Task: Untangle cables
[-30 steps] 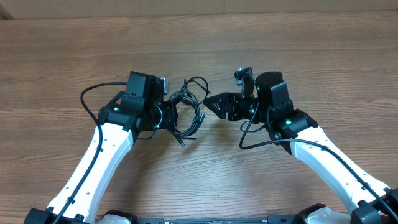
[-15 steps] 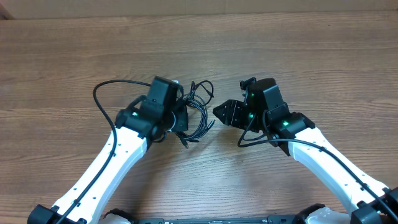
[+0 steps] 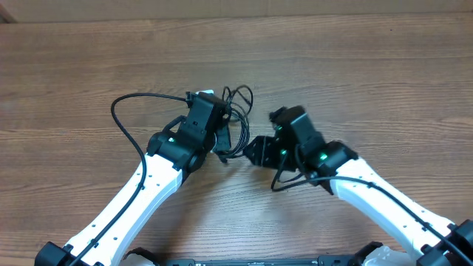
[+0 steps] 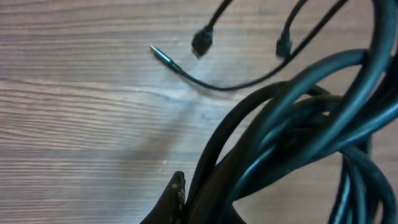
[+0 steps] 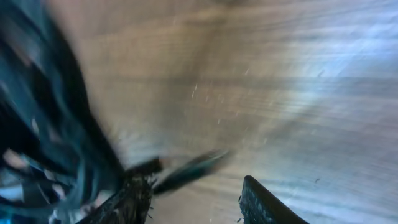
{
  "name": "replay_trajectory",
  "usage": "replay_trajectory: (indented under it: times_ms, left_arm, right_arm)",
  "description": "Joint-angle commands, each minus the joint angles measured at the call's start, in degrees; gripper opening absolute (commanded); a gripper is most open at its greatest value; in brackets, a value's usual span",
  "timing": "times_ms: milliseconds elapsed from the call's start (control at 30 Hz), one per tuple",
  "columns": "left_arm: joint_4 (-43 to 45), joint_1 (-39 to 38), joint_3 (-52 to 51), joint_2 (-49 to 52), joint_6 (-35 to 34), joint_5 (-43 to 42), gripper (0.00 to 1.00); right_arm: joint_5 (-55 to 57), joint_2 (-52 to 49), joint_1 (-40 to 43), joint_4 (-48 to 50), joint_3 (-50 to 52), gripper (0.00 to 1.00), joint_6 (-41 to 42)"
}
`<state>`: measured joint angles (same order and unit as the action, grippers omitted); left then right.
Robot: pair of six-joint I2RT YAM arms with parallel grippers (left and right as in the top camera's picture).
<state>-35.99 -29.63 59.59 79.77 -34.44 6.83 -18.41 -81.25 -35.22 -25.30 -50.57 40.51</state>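
Left pincer [image 3: 223, 140] grips cables [image 4: 292, 118], loops pointing toward table's [image 3: 369, 59] far edge

I see a wooden table [image 3: 74, 59] filling my overhead view, mid-brown with fine grain running left to right, evenly lit, with a paler tan strip [image 3: 222, 9] along the far edge.

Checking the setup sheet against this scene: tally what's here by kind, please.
Arms: 2, the left arm and the right arm
Cable tangle: 1, its cords too knotted to count apart
Table: 1
Total: 4
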Motion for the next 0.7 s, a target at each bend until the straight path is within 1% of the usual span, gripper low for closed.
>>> replay_trajectory:
  times_ms: [0, 100, 133, 233, 300, 333, 400, 433, 467, 500, 667]
  left_arm:
    - [1.31, -0.42, 0.66, -0.39, -7.52, -0.74, 0.04]
    - [1.95, -0.42, 0.66, -0.39, -11.65, -0.9, 0.04]
    - [1.84, -0.39, 0.66, -0.39, -13.53, -0.9, 0.04]
    - [1.79, -0.28, 0.66, -0.39, -18.78, -1.16, 0.04]
    - [2.49, -0.2, 0.66, -0.39, -22.01, -3.8, 0.04]
    - [4.2, 0.04, 0.66, -0.39, -21.35, -7.45, 0.04]
    - [4.96, 0.09, 0.66, -0.39, -17.29, -7.91, 0.04]
    - [4.92, 0.15, 0.66, -0.39, -14.53, -7.72, 0.04]
    - [4.2, 0.46, 0.66, -0.39, -9.33, -7.72, 0.04]
    - [3.39, 0.7, 0.66, -0.39, -6.93, -7.45, 0.04]
    - [-1.14, 2.27, 0.66, -0.39, -1.79, -1.62, 0.04]
  right_arm:
    - [3.45, 0.72, -3.23, 0.37, -0.5, 0.47, 0.28]
    - [6.58, 0.72, -4.07, -0.9, -0.5, 0.48, 3.17]
    - [7.96, 0.72, -4.0, -1.66, -0.5, 0.51, 4.55]
    - [8.11, 0.72, -3.93, -1.81, -0.5, 0.52, 4.72]
    - [8.44, 0.72, -3.93, -1.88, -0.5, 0.53, 4.68]
    - [9.68, 0.72, -3.93, -1.86, -0.5, 0.57, 4.68]
    - [10.78, 0.72, -3.93, -1.86, -0.5, 0.61, 4.68]
    - [10.97, 0.72, -3.93, -1.88, -0.5, 0.62, 4.63]
    - [10.86, 0.87, -3.76, -1.88, -0.5, 0.64, 4.63]
    - [10.84, 1.11, -3.58, -2.12, -0.52, 0.64, 4.63]
    - [9.07, 5.14, -1.31, -4.9, -0.74, 0.67, 3.89]
